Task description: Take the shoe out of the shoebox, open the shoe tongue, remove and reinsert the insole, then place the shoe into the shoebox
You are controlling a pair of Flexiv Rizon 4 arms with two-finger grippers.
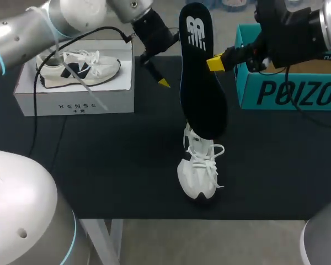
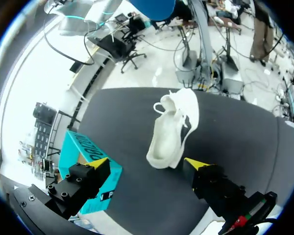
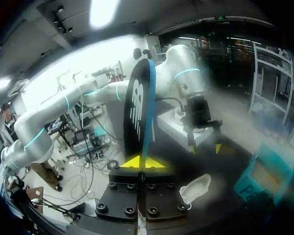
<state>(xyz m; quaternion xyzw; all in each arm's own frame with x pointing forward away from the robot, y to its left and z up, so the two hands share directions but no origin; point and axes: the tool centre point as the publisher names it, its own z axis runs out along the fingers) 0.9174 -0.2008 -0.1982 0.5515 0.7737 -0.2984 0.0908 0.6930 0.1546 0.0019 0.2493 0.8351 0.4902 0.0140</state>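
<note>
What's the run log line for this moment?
phase: insole removed | right gripper: shut on insole, held upright | left gripper: open, empty | shoe: on table, outside shoebox

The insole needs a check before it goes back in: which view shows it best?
Head view: the whole insole shows, held upright in the right gripper. The right wrist view shows it foreshortened; the left wrist view, perhaps only a blue edge.

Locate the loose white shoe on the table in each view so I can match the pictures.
Head view: white shoe on the black table, below the raised insole.
Left wrist view: just ahead of the open left pincer.
Right wrist view: beside and under the right pincer, which is shut on the insole.
Shared landmark: the teal shoebox, in all three.
</note>
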